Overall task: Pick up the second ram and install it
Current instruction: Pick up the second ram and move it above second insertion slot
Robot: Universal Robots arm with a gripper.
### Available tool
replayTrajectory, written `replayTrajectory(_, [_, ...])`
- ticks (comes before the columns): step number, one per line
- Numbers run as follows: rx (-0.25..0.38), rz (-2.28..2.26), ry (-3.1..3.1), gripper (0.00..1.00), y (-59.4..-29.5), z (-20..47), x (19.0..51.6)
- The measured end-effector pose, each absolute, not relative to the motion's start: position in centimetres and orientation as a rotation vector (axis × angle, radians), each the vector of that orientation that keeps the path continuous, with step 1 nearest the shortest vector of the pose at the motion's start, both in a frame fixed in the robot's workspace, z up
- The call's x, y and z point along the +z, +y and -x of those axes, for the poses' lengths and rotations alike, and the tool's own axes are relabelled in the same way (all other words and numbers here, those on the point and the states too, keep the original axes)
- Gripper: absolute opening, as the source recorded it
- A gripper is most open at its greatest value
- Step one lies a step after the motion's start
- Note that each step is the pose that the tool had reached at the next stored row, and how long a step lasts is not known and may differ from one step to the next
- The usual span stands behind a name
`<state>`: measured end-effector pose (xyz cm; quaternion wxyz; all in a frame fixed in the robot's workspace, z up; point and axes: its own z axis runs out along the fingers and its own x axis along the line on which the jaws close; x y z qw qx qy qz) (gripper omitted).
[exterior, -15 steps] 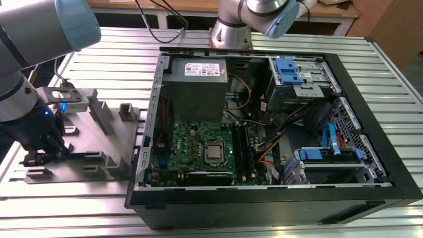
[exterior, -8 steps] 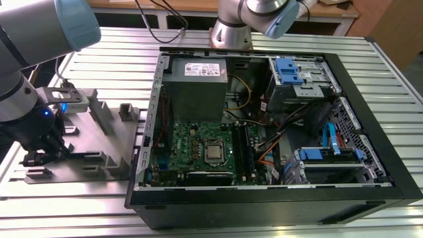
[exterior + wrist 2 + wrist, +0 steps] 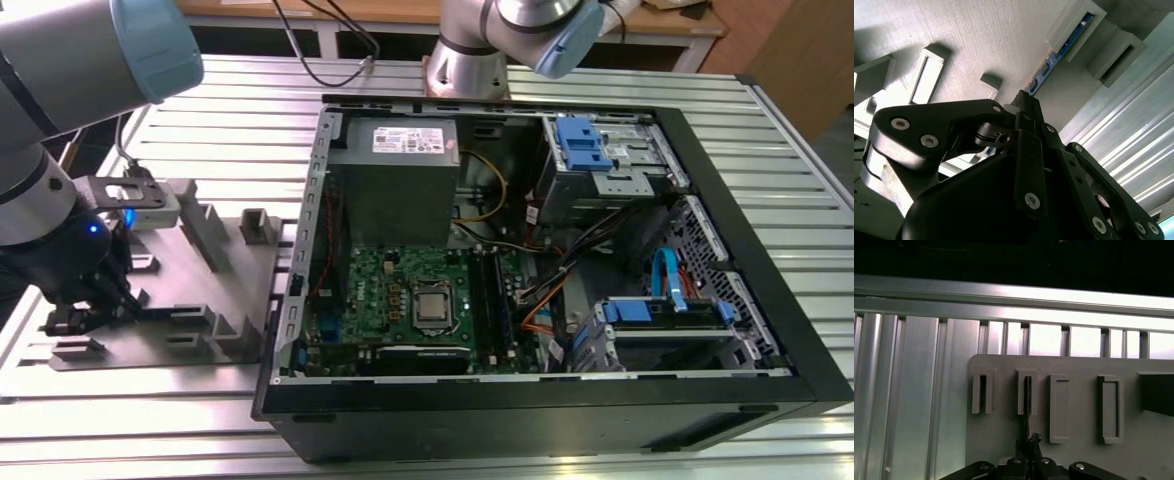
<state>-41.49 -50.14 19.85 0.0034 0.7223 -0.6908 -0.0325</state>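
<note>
Second wrist view: my claw is pinched narrow on the second ram, which stands on edge in a slot of the grey holder plate on the tabletop. I'd lift straight along the slot; any tilt would likely bind it.

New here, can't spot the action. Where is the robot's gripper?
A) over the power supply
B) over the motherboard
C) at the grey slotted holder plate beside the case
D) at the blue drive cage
C: in the exterior view the gripper sits down at the grey slotted holder plate, outside the computer case; in the second wrist view it grips the second ram standing in the plate's slots.
</note>
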Motion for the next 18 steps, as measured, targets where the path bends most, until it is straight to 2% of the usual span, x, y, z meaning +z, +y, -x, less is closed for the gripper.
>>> replayTrajectory(18, [-0.102,-2.249,-2.182,0.08,-50.14,41.50,20.00])
